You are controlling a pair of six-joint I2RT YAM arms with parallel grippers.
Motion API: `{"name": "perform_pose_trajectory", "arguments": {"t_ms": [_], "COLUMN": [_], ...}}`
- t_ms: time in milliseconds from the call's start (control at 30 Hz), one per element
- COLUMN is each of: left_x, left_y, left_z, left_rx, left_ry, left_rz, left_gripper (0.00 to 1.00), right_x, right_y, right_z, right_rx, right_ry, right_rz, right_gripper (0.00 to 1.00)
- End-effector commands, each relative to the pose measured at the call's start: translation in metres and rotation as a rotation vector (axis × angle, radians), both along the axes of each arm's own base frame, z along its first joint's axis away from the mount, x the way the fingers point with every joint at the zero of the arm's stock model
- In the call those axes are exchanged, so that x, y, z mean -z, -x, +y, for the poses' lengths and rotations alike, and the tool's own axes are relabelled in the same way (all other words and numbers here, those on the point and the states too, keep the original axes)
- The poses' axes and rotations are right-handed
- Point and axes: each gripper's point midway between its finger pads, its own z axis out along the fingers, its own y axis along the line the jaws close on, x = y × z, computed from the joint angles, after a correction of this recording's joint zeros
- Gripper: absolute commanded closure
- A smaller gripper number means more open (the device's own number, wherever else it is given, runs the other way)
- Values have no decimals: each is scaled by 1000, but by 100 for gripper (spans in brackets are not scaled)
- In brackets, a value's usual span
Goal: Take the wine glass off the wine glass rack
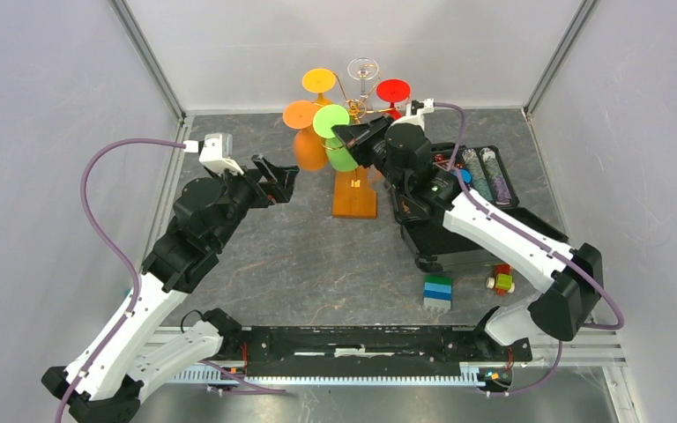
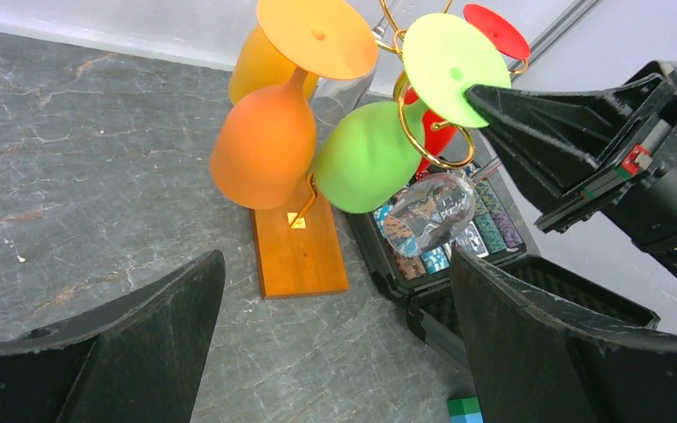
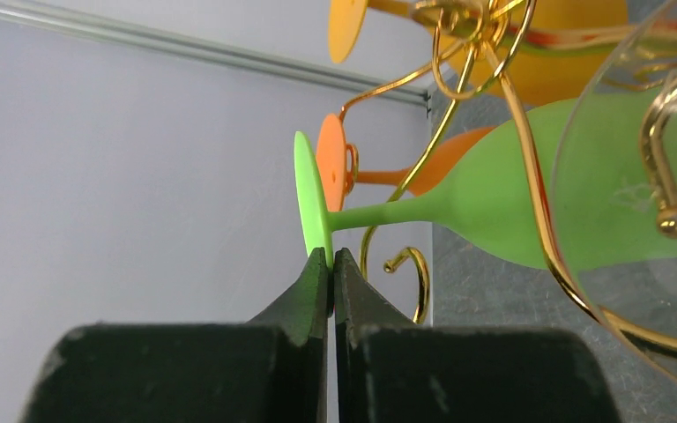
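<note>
Green wine glass (image 3: 529,203) inverted on gold spiral rack (image 1: 354,198), orange-brown wooden base.

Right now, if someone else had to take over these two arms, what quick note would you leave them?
Left gripper: open, empty, hovering left of the wine glass rack.
Right gripper: shut, tips at the rim of the foot of the green wine glass; I cannot confirm a firm pinch.
The green wine glass hangs bowl-down on a gold arm of the rack, beside the orange wine glass.
Done: the right arm has reached the glass.
Left: slide the glass off its arm and clear of the rack.
</note>
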Motion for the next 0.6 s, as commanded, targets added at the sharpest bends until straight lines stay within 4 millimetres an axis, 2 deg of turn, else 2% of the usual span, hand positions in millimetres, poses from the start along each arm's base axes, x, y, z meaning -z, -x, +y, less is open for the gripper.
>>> {"name": "perform_pose_trajectory", "arguments": {"t_ms": [0, 100, 233, 567], "left_x": [-3, -3, -3, -4], "left_y": [0, 0, 0, 4], "left_z": [5, 6, 5, -1], "left_rx": [-15, -16, -15, 19], "left_ry": [-28, -29, -25, 7], "left_rz": [-28, -30, -28, -20], "left_gripper": [0, 0, 0, 0], "right_x": [-39, -38, -32, -32], "right_y": [-10, -13, -6, 24], "right_z": [-19, -29, -38, -57], "right_rx": [120, 160, 165, 121], "right_ry": [-6, 52, 39, -24], "right_rz": [-86, -79, -70, -94], "right_gripper": [100, 100, 100, 100]}}
